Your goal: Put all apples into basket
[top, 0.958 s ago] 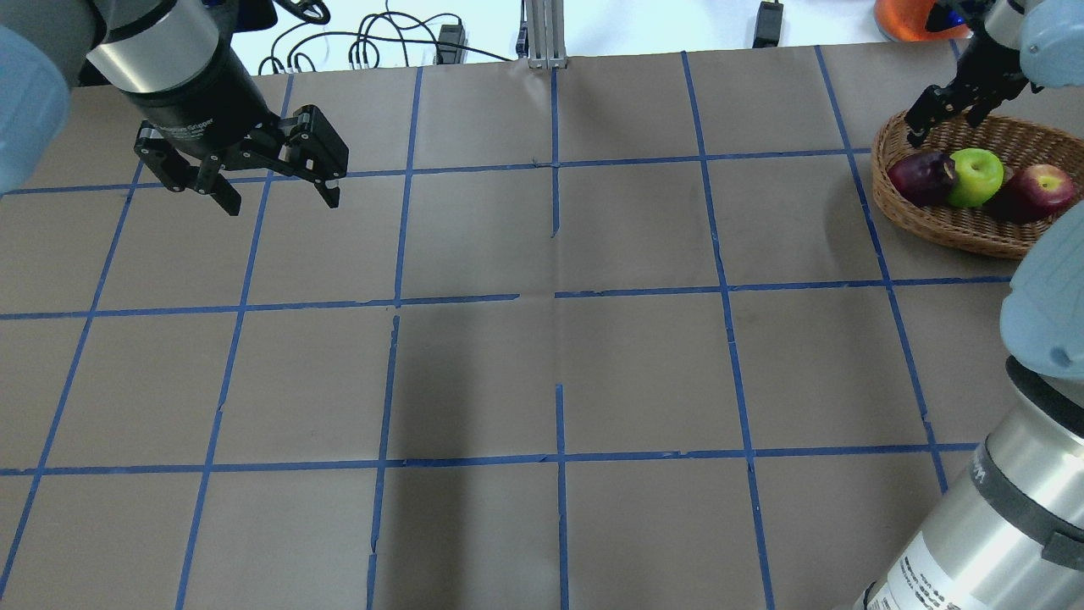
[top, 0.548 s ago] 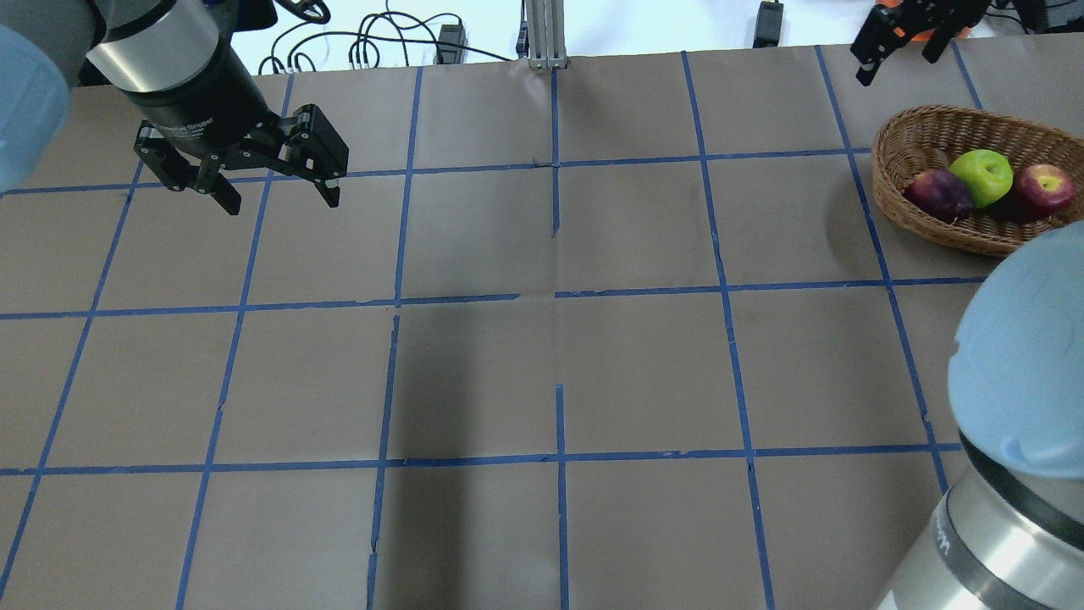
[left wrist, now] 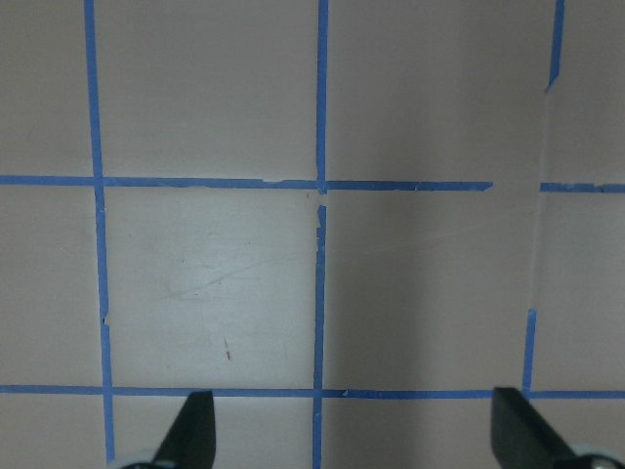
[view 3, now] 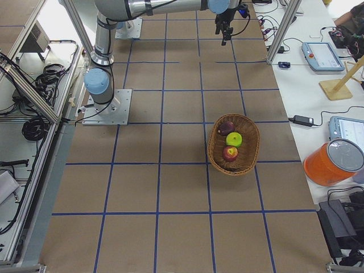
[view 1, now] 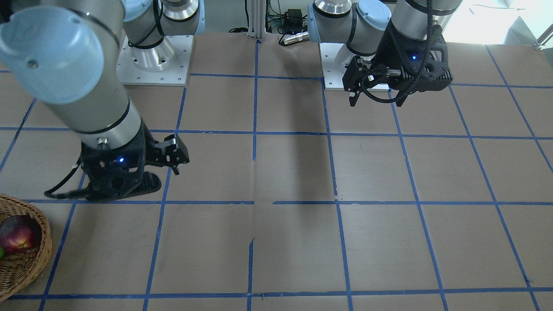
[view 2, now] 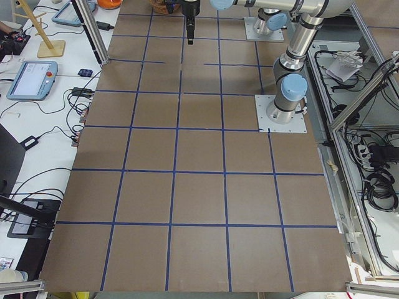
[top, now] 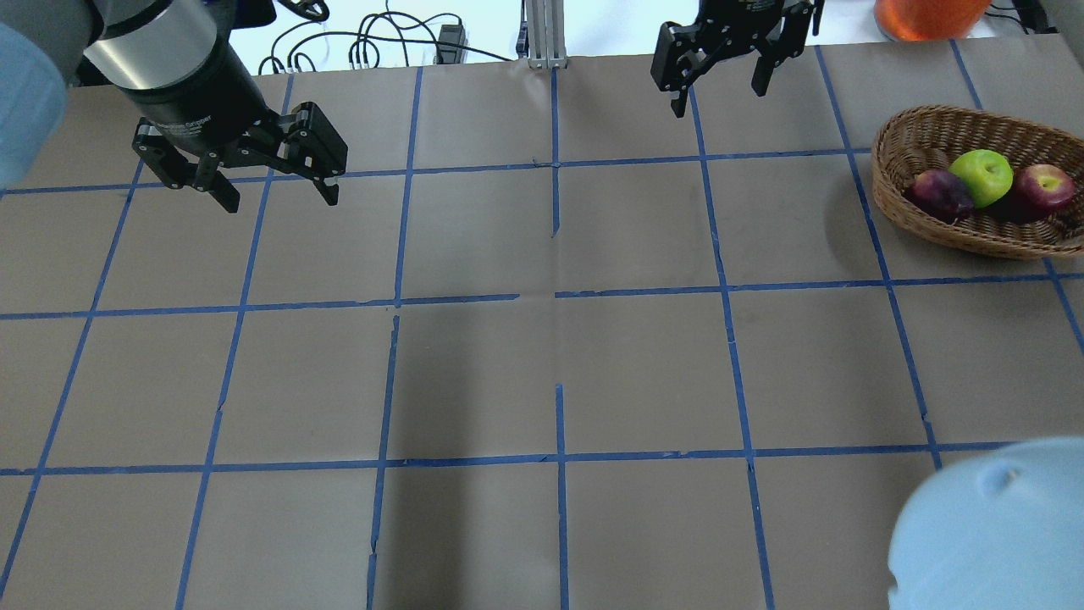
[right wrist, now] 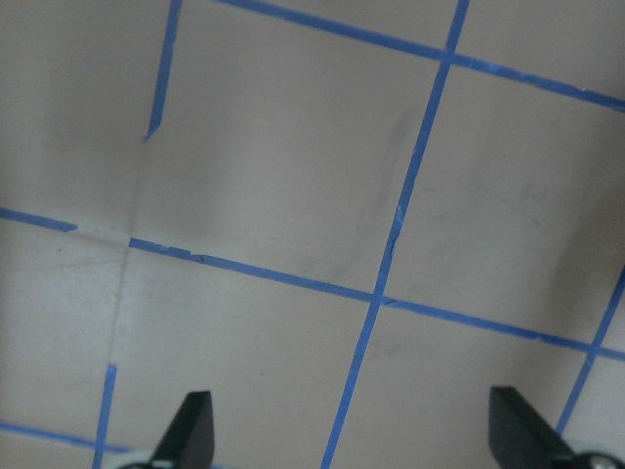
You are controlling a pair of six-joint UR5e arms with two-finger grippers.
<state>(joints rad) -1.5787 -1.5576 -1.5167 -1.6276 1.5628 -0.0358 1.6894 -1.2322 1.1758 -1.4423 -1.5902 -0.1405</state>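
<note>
The wicker basket [top: 927,127] stands at the table's far right and holds all three apples: the maroon one [top: 940,193], the green one [top: 982,175] and the red one [top: 1046,186]. They also show in the exterior right view, in the basket [view 3: 253,142]. My right gripper [top: 718,97] is open and empty, raised near the table's far edge, well to the left of the basket. My left gripper [top: 279,202] is open and empty above the far left of the table. Both wrist views show only bare paper between spread fingertips [left wrist: 195,430] [right wrist: 195,430].
The table is brown paper with a blue tape grid. An orange container [top: 927,17] stands beyond the far right corner. An aluminium post [top: 542,34] and cables lie along the far edge. My right arm's elbow [top: 991,525] fills the near right corner.
My right gripper has risen from the basket's rim and swung left along the far edge, empty. The maroon apple settled slightly in the basket. The left arm has barely moved.
</note>
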